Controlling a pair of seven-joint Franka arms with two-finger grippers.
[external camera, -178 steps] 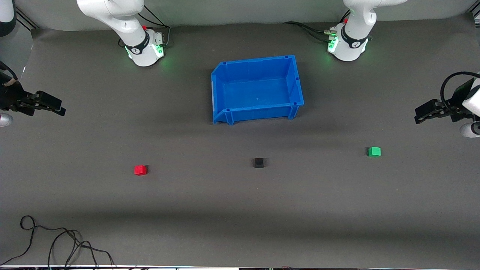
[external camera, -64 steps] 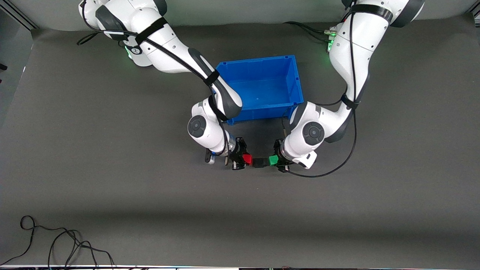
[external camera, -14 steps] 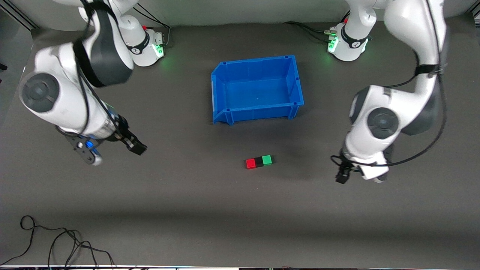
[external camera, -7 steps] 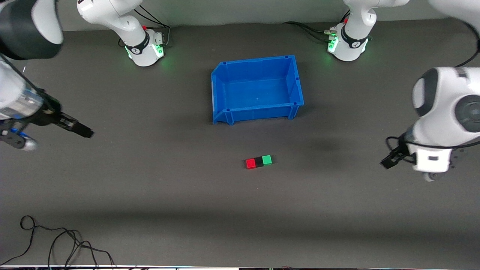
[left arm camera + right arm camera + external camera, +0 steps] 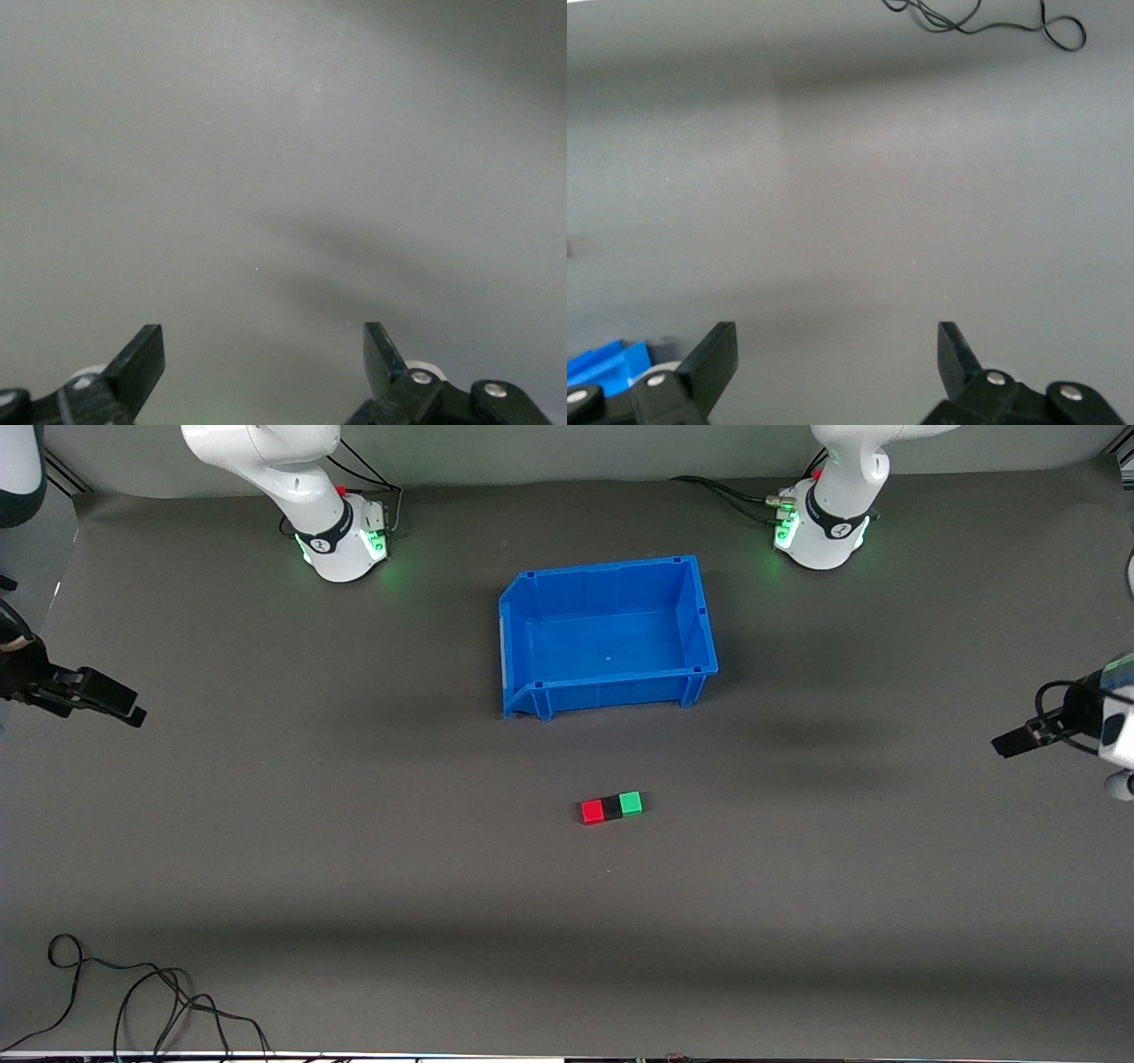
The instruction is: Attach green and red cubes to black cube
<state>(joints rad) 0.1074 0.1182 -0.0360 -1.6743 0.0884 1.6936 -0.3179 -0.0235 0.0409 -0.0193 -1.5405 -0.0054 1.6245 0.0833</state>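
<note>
1. Front view showed the job basically done: the red cube (image 5: 592,812), black cube (image 5: 611,809) and green cube (image 5: 631,803) sat touching in one short row on the table (image 5: 354,886), black in the middle, red toward the right arm's end, green toward the left arm's end. The row lay around the middle of the table, nearer the front camera than the blue bin (image 5: 608,636).

2. Both arms were out of the way. The right gripper (image 5: 106,695) hung over the table edge at the right arm's end, the left gripper (image 5: 1019,741) over the edge at the left arm's end. Wrist views showed each with jaws spread wide and nothing between them.

3. My read: the attaching step looked finished and this was the retreat/park phase. Nothing more seemed needed, except maybe checking the cubes really stick together, which I couldn't tell from here.

4. Versus half a second earlier: the cubes hadn't budged, but both arms had swung farther out toward their table ends. Compared with the earliest frame, the cubes had been spread well apart and now formed one line where the black one had been.
</note>
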